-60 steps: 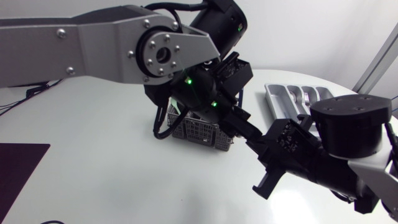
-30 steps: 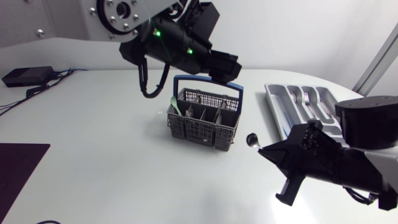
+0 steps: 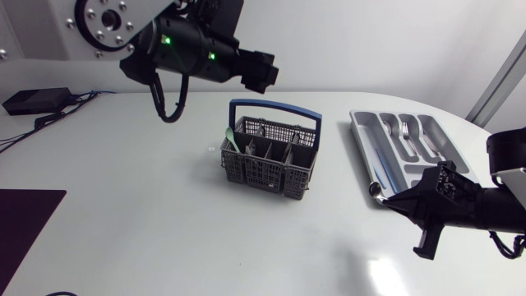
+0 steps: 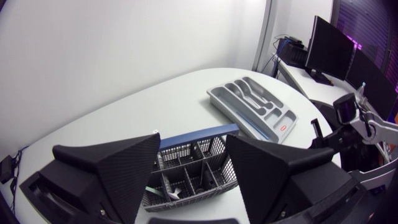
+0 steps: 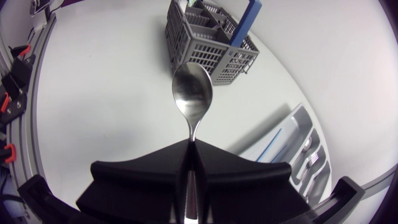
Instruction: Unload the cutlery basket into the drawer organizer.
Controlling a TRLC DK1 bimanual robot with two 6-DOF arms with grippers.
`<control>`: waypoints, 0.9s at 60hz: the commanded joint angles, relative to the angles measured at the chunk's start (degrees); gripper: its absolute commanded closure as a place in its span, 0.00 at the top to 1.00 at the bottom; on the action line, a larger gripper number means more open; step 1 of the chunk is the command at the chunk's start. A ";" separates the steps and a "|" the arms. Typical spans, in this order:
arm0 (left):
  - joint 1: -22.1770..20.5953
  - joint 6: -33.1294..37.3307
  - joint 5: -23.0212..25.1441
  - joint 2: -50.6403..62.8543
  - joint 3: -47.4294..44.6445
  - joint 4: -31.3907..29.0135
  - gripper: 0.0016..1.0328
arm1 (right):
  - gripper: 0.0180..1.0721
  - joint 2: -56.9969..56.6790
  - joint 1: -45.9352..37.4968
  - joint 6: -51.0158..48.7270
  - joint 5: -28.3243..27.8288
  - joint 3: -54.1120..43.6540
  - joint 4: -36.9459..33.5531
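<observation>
Within the last second, the right gripper (image 5: 189, 145) has drawn back from the basket (image 3: 271, 162) toward the near right edge of the table (image 3: 123, 222), taking a spoon (image 5: 192, 94) with it. In the head view the spoon's bowl now lies just beside the near end of the organizer (image 3: 362, 141). Farther off, the left gripper (image 4: 191, 144) has lifted away from over the basket and gone up to the far left side, so the basket stands uncovered near the table's middle. One piece seems to be out and close to being set down, while the basket looks to hold more cutlery and the organizer already has forks (image 3: 403, 128) in it.

The right fingers are pressed together on the spoon's handle from both sides. The bowl sticks out ahead of them, pointing toward the basket. The left fingers stand wide apart, holding and touching nothing. The basket is seen between and beyond them, with the organizer farther on.
</observation>
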 commanded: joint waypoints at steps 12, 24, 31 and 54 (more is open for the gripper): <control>2.62 2.50 -2.01 -1.17 -4.51 1.20 0.72 | 0.05 20.88 -15.27 -27.68 -1.08 14.10 -7.09; 3.41 2.58 -3.42 -0.64 -8.11 2.78 0.72 | 0.05 33.63 -22.03 -39.99 0.42 25.79 -12.10; 3.50 2.58 -3.68 -0.29 -9.69 3.57 0.72 | 0.05 39.78 -23.53 -43.77 3.76 31.15 -12.10; 3.32 2.14 -5.00 1.03 -13.91 4.80 0.72 | 0.12 50.94 -23.35 -50.98 14.83 36.60 -4.01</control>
